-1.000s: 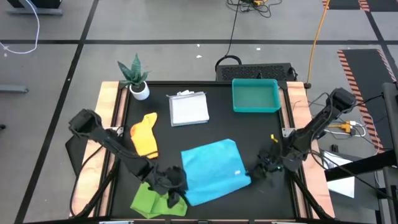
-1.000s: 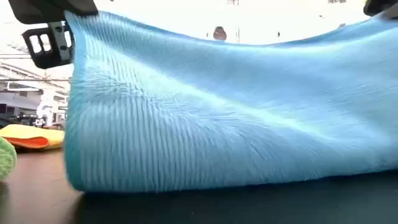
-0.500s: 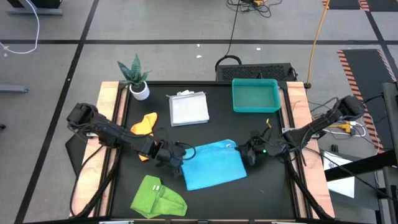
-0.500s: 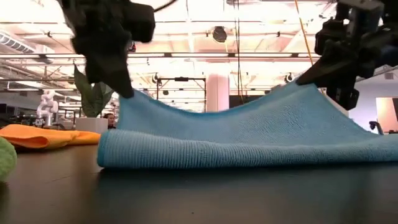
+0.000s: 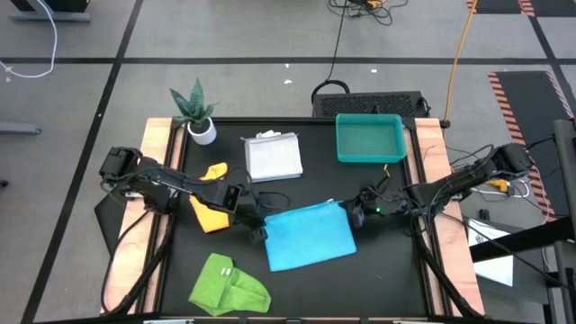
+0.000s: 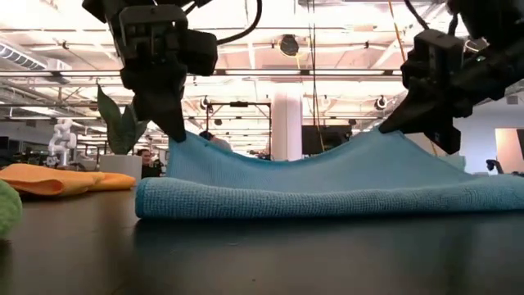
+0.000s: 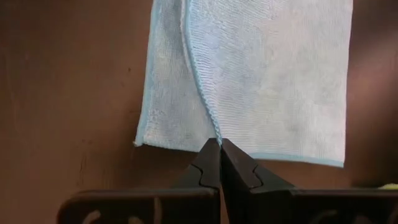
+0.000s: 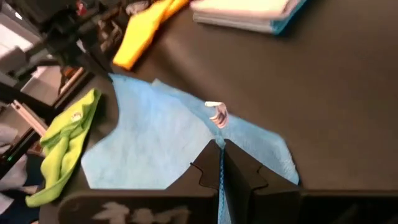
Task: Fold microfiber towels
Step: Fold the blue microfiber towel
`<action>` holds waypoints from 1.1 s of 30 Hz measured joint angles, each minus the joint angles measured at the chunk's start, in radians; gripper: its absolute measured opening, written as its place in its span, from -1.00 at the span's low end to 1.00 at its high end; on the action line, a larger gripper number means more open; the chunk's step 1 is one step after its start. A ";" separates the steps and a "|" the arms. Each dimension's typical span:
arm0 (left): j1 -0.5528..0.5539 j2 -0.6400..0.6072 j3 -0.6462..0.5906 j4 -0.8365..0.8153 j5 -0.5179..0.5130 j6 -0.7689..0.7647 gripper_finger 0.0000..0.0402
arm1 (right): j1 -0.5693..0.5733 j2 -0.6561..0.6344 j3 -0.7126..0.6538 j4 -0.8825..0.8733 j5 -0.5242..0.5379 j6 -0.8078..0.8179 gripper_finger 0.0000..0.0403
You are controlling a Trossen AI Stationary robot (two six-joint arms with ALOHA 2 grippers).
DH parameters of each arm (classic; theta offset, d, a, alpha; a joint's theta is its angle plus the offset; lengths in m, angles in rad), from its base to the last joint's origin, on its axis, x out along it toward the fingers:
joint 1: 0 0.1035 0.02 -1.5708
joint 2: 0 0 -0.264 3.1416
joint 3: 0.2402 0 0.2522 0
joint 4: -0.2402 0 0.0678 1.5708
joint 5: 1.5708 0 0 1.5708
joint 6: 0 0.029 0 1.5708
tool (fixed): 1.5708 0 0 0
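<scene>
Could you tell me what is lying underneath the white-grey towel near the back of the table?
Under the folded white-grey towel a turquoise edge shows in the right wrist view, apparently another folded cloth. How far it reaches beneath is covered.

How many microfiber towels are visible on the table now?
4 distinct: light blue towel held mid-table by both grippers, yellow-orange towel left, lime green towel front-left, folded white-grey towel behind, maybe hiding another beneath.

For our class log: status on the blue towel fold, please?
Left gripper and right gripper both shut on blue towel, one far corner each. Towel partly folded over, far edge still held up off table. Nothing in the way.
</scene>
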 joint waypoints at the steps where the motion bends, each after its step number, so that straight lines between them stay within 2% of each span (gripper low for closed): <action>1: 0.006 0.000 0.000 -0.002 0.004 0.008 -1.00 | -0.006 0.008 0.000 -0.001 -0.007 0.000 -1.00; 5: 0.026 0.000 0.000 0.003 0.029 0.026 -0.97 | -0.035 0.058 0.000 0.011 -0.049 -0.012 -1.00; 9: 0.042 0.000 0.000 -0.001 0.027 0.014 -0.86 | -0.049 0.098 0.000 0.038 -0.073 -0.023 -1.00; 15: 0.060 0.000 0.000 -0.047 0.066 0.009 -0.75 | -0.075 0.135 0.000 0.064 -0.078 -0.034 -1.00; 18: 0.062 0.000 0.000 -0.040 0.070 0.011 -0.75 | -0.087 0.150 0.000 0.069 -0.093 -0.042 -1.00; 21: 0.042 0.005 0.000 0.062 0.039 0.056 -0.75 | -0.100 0.162 0.000 0.072 -0.104 -0.050 -1.00; 23: 0.029 0.032 0.001 0.140 0.019 0.089 -0.75 | -0.111 0.166 0.000 0.073 -0.104 -0.059 -1.00; 27: 0.024 0.109 -0.001 0.197 0.027 0.090 -0.87 | -0.134 0.166 0.000 0.068 -0.103 -0.069 -1.00; 30: 0.025 0.162 -0.001 0.224 0.033 0.085 -0.97 | -0.154 0.173 0.000 0.060 -0.102 -0.072 -1.00; 33: 0.023 0.190 -0.001 0.225 0.040 0.081 -0.97 | -0.175 0.199 0.000 0.073 -0.102 -0.100 -1.00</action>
